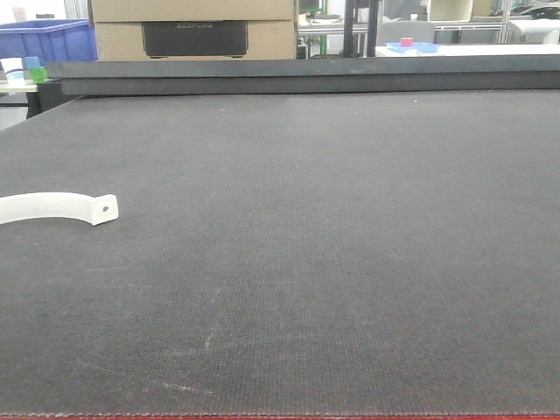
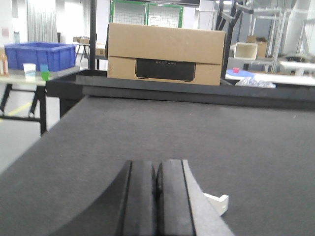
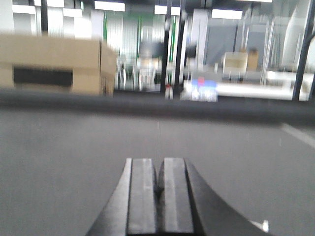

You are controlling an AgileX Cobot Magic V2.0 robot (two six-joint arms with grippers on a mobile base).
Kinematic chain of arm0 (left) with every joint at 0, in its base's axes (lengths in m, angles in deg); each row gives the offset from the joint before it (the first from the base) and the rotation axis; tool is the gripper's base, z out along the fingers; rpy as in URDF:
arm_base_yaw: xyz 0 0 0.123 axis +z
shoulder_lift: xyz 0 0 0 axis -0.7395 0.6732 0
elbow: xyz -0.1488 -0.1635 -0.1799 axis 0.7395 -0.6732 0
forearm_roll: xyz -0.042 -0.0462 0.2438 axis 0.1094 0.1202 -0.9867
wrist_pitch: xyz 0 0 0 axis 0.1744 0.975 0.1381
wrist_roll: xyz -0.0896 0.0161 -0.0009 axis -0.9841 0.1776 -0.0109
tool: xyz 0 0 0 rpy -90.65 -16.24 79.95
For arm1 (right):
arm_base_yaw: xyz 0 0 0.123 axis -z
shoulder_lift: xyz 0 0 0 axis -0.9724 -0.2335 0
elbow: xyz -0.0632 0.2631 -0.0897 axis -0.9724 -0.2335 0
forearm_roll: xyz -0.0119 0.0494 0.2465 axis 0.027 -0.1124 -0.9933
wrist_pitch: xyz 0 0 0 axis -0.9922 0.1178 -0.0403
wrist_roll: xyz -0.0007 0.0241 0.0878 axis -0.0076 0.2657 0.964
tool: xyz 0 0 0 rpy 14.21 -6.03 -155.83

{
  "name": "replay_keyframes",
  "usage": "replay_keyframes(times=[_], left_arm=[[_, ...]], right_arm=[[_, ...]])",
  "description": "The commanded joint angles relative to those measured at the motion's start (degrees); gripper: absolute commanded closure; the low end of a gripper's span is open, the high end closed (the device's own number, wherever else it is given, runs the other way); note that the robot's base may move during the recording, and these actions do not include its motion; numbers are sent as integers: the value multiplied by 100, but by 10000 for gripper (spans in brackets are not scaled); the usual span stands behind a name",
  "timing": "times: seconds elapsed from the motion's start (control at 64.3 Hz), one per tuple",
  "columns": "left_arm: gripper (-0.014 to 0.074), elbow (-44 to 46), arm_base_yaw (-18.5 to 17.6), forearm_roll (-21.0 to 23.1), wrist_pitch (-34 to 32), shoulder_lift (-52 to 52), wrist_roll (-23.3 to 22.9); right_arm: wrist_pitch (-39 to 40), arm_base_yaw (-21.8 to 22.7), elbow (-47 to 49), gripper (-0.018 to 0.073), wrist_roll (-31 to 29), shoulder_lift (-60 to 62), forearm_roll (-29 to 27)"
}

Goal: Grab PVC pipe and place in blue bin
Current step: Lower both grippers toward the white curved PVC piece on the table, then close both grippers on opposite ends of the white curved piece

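Observation:
The PVC pipe [image 1: 52, 208] is a slim off-white arc with a flat rounded end pierced by a small hole. It lies on the dark table mat at the far left of the front view, partly cut off by the frame edge. An off-white end of it [image 2: 219, 202] pokes out from behind the right finger in the left wrist view. My left gripper [image 2: 157, 168] is shut and empty, low over the mat. My right gripper [image 3: 158, 166] is shut and empty; its view is blurred. The blue bin [image 1: 48, 39] stands beyond the table's far left corner and also shows in the left wrist view [image 2: 39, 55]. Neither gripper shows in the front view.
A raised dark ledge [image 1: 297, 77] runs along the table's far edge, with a cardboard box [image 1: 194, 28] behind it. A side table with cups [image 2: 30, 71] stands by the blue bin. A red strip marks the near table edge [image 1: 280, 416].

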Motion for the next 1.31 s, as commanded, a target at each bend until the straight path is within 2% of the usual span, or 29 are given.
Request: replay_keyframes(times=[0.0, 0.124, 0.233, 0.373, 0.7, 0.84, 0.949, 1.136, 1.292], left_arm=[[707, 261, 10, 350, 132, -18, 9], [707, 934, 10, 350, 702, 118, 9], [707, 1589, 10, 201, 1035, 752, 9], [707, 2658, 10, -98, 2174, 2004, 9], [707, 4911, 10, -264, 4441, 5028, 9], [707, 5117, 10, -245, 4368, 6067, 9], [707, 5117, 10, -149, 4366, 6601, 9], [707, 5117, 10, -134, 4641, 7153, 9], [707, 5117, 10, -88, 4748, 7295, 9]], right_arm=[[316, 16, 97, 727, -6, 18, 51], [-891, 16, 992, 727, -66, 18, 165], [-1228, 16, 1662, 727, -99, -309, 318], [-2499, 16, 2555, 727, -99, -1129, 318], [-4783, 16, 3778, 727, -99, -3675, 318], [-5582, 16, 4021, 727, -99, -4851, 318], [-5625, 16, 4019, 727, -99, -5536, 298], [-5773, 16, 4062, 727, -99, -6204, -177], [-5939, 81, 4407, 727, -89, -6746, -155]])
